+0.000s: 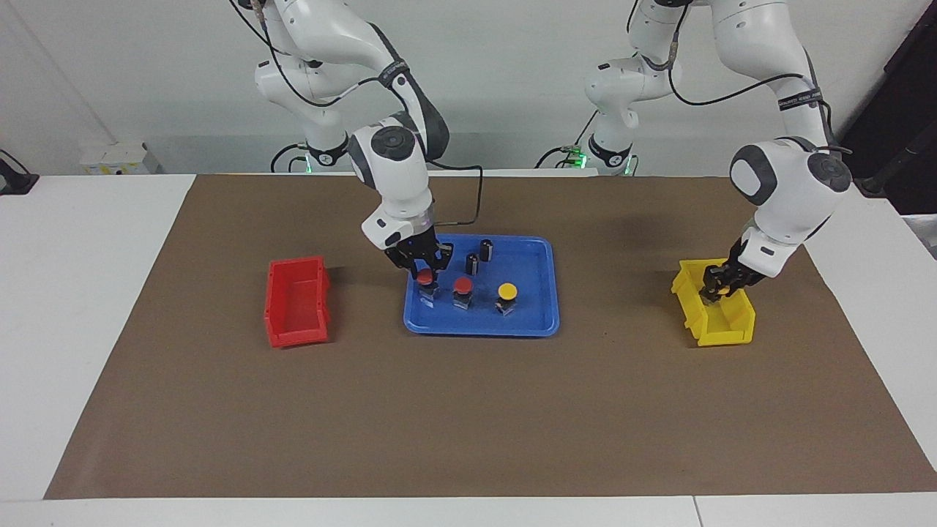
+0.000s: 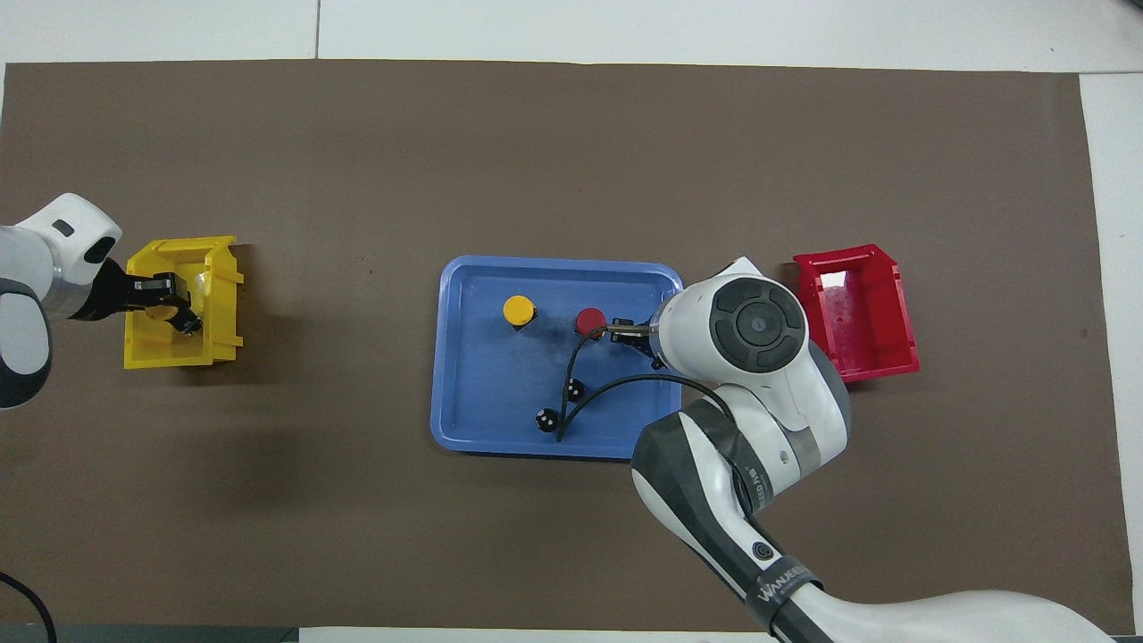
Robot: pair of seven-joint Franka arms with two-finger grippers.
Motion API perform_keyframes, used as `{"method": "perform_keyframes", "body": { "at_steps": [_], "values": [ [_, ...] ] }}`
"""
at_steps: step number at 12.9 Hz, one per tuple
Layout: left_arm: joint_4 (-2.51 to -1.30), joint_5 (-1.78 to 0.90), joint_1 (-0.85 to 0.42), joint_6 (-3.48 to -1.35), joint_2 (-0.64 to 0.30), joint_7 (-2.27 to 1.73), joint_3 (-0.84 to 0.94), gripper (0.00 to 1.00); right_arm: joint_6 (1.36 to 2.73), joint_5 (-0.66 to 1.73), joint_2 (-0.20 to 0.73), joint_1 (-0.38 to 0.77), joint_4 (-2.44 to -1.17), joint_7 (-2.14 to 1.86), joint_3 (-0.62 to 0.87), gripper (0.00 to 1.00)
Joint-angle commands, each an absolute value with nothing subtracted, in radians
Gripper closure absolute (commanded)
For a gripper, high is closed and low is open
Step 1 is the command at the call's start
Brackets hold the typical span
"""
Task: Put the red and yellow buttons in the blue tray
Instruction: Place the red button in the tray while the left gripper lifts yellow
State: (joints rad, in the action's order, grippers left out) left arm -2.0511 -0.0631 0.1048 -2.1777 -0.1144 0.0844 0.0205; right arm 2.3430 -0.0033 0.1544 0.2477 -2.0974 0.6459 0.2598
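The blue tray (image 1: 542, 252) (image 2: 464, 357) lies mid-table. In it stand two red buttons (image 1: 425, 278) (image 1: 462, 285) and one yellow button (image 1: 507, 293) (image 2: 520, 310). My right gripper (image 1: 424, 268) (image 2: 636, 339) is low over the red button at the right arm's end of the tray, its fingers shut on it. That button is hidden in the overhead view, which shows only the other red one (image 2: 589, 320). My left gripper (image 1: 720, 287) (image 2: 171, 305) is down in the yellow bin (image 1: 721, 329) (image 2: 219, 295), shut on a second yellow button (image 2: 161, 313).
Two dark capless cylinders (image 1: 472, 263) (image 1: 486, 249) stand in the tray, nearer to the robots than the buttons. A red bin (image 1: 296, 300) (image 2: 857, 308) sits toward the right arm's end. A brown mat covers the white table.
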Motion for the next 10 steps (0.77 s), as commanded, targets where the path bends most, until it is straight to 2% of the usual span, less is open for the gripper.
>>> {"method": "perform_keyframes", "body": {
  "at_steps": [1, 2, 3, 6, 10],
  "values": [
    [-1.900, -0.057, 0.100, -1.975, -0.112, 0.063, 0.024, 0.99, 2.355, -0.021, 0.147, 0.250, -2.103, 0.655, 0.258, 0.28],
    [-1.863, -0.057, 0.069, -1.932, -0.112, 0.014, 0.028, 0.99, 2.339, -0.021, 0.149, 0.249, -2.085, 0.655, 0.256, 0.13],
    [-1.852, -0.057, 0.005, -1.925, -0.110, -0.080, 0.026, 0.99, 2.301, -0.025, 0.150, 0.235, -2.047, 0.653, 0.253, 0.02],
    [-1.856, -0.057, -0.209, -1.971, -0.107, -0.396, 0.029, 0.99, 2.035, -0.057, 0.144, 0.134, -1.846, 0.626, 0.252, 0.00],
    [-1.933, -0.145, -0.435, -2.213, -0.115, -0.595, 0.034, 0.99, 1.755, -0.051, 0.097, -0.024, -1.668, 0.591, 0.250, 0.00]
  ]
}}
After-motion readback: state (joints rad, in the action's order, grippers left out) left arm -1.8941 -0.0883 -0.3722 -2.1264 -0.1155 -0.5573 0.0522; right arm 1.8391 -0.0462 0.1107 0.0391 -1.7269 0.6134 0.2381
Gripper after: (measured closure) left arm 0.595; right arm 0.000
